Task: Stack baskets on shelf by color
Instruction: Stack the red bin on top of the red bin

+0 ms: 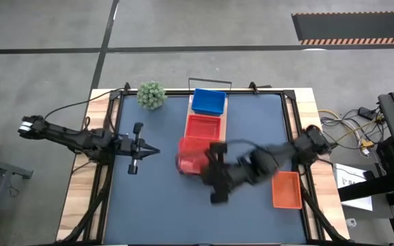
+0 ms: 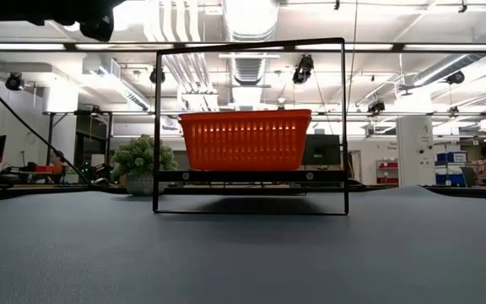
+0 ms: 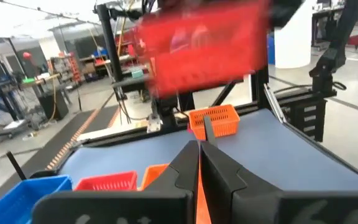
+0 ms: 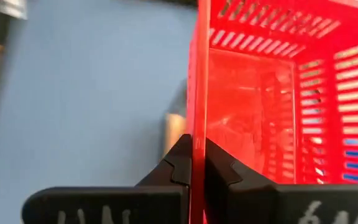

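With my right hand [image 1: 211,160] clamped on the wall of a red basket [image 1: 191,157] held just off the shelf's [image 1: 226,113] near end, I'd level it before nesting it into the shelved red basket [image 1: 202,127].

A perforated orange plastic basket [image 2: 245,139] is sitting on a long narrow shelf [image 2: 251,176], framed by a thin black wire rail [image 2: 156,127]. A fuzzy green plant ball [image 2: 138,159] is standing just beside the rail, and the dark-blue table mat [image 2: 243,253] is stretching across the foreground.
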